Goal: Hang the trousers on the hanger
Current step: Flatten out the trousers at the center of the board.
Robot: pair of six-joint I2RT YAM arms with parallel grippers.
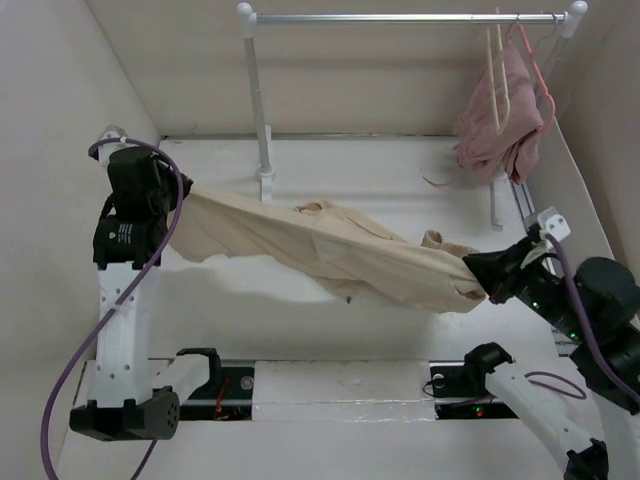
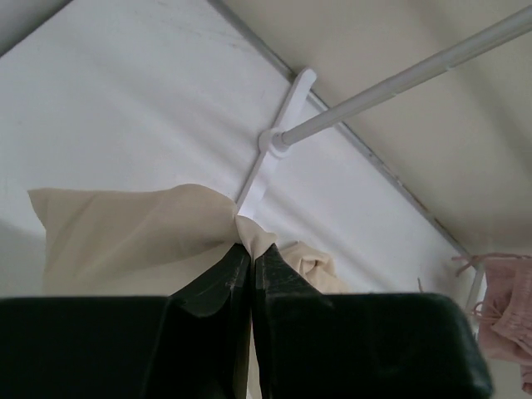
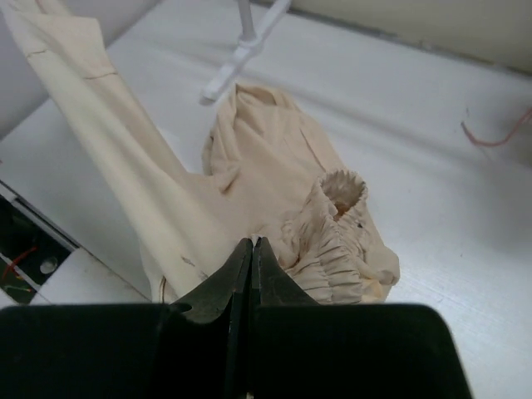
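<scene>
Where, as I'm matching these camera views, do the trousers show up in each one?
Top external: trousers stretched across the middle, left to right.
Left wrist: trousers low, left of centre.
Right wrist: trousers filling the centre, running up to the top left.
Shared landmark: the rail's white foot, in all three views.

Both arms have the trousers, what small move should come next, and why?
Probably lift both ends toward the back right. The left gripper and right gripper are shut on the trousers, stretched between them, while the hanger hangs on the rail there.
</scene>
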